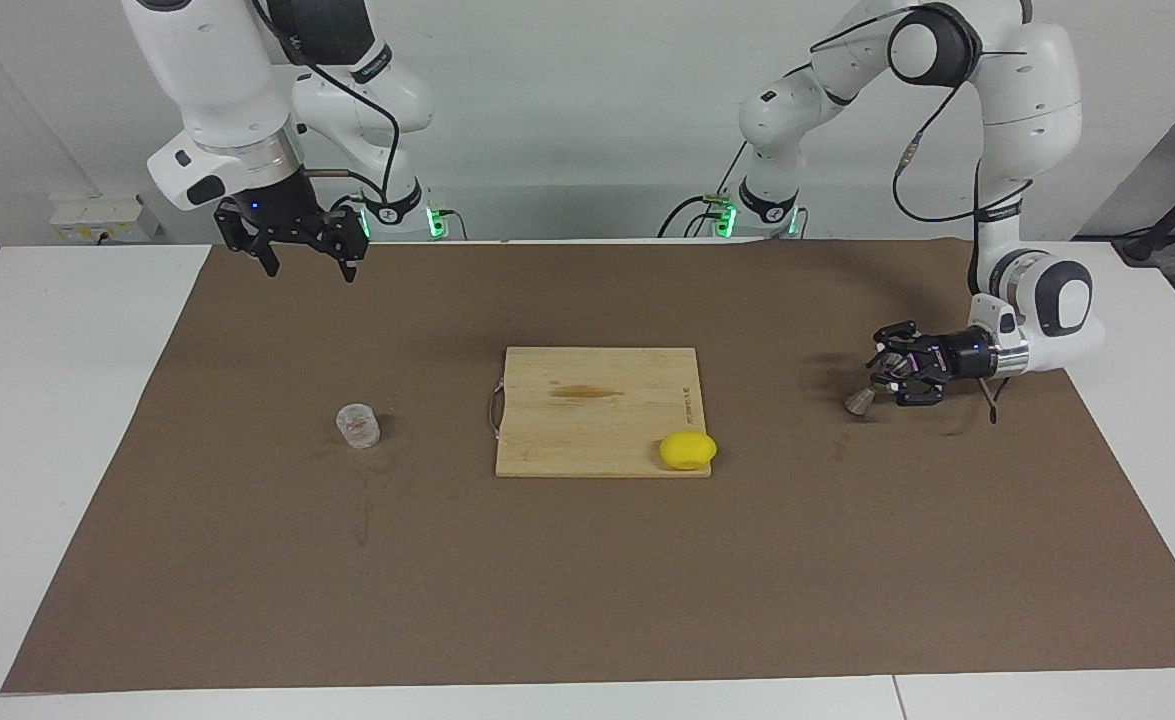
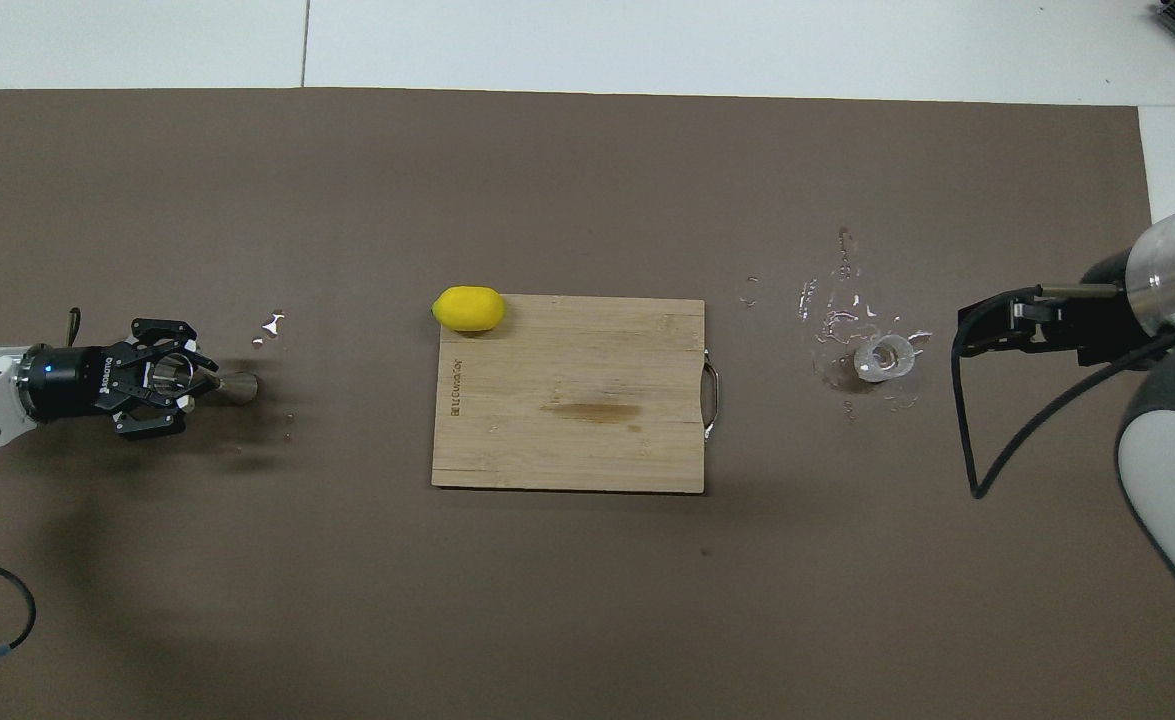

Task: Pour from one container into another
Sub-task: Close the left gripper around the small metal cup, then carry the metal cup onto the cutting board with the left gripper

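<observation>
The clear glass cup point(image 1: 358, 426) point(image 2: 885, 358) stands upright on the brown mat toward the right arm's end of the table. The silvery jigger point(image 1: 859, 401) point(image 2: 235, 387) is toward the left arm's end, tilted, its lower cone at the mat. My left gripper point(image 1: 890, 373) point(image 2: 175, 378) reaches in level and low, and is shut on the jigger's upper cone. My right gripper point(image 1: 311, 268) point(image 2: 977, 328) is open and empty, raised over the mat toward the right arm's end, well above the cup's level.
A wooden cutting board point(image 1: 587, 410) point(image 2: 567, 400) lies mid-mat. A yellow lemon point(image 1: 687, 450) point(image 2: 468, 308) sits on its corner farthest from the robots, toward the left arm's end. Spilled drops point(image 2: 837, 310) lie around the cup, and a few point(image 2: 269, 323) lie near the jigger.
</observation>
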`<action>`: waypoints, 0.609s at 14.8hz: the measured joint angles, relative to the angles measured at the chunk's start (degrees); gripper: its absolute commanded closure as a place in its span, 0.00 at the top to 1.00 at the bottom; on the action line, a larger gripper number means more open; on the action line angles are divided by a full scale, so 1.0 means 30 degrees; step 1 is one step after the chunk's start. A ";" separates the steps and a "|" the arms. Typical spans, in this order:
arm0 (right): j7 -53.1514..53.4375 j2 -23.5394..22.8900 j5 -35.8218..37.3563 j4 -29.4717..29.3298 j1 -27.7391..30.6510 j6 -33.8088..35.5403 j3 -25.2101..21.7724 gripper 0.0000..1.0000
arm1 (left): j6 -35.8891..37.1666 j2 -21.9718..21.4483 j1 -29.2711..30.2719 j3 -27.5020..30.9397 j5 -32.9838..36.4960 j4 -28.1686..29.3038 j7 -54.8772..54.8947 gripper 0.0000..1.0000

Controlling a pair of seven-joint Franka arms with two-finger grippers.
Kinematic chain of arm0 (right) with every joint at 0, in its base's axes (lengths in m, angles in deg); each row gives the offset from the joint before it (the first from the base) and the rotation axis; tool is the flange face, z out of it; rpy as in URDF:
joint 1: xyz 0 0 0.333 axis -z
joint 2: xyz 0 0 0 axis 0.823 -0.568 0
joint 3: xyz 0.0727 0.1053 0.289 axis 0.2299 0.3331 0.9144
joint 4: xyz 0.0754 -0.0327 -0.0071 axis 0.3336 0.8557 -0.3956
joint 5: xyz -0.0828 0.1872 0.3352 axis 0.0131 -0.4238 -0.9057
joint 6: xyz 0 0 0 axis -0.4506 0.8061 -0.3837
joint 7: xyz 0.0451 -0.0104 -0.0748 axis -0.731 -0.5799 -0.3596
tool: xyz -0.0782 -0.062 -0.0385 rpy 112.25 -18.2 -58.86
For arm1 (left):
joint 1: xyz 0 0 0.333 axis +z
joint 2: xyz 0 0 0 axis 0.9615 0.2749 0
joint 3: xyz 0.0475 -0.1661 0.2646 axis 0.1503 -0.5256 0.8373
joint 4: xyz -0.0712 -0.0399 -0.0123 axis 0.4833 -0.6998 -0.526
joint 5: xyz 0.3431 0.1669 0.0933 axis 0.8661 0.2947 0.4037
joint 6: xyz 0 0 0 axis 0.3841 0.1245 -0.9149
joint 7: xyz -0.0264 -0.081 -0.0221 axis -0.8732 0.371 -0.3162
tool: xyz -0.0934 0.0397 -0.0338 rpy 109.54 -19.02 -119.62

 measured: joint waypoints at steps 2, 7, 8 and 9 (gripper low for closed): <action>0.0000 0.0000 0.0000 0.0000 0.0000 0.0000 0.0000 1.00 | 0.0269 -0.0037 -0.0386 -0.0046 -0.0191 -0.0099 -0.1436 0.22; 0.0000 0.0000 0.0000 0.0000 0.0000 0.0000 0.0000 1.00 | 0.0378 -0.1373 -0.2342 -0.0139 -0.0526 -0.0426 -0.4618 0.23; 0.0000 0.0000 0.0000 0.0000 0.0000 0.0000 0.0000 1.00 | 0.0349 -0.1830 -0.2753 -0.0147 -0.0565 -0.0339 -0.5236 0.23; 0.0000 0.0000 0.0000 0.0000 0.0000 0.0000 0.0000 1.00 | 0.0275 -0.2267 -0.3110 -0.0148 -0.0665 -0.0137 -0.5755 0.23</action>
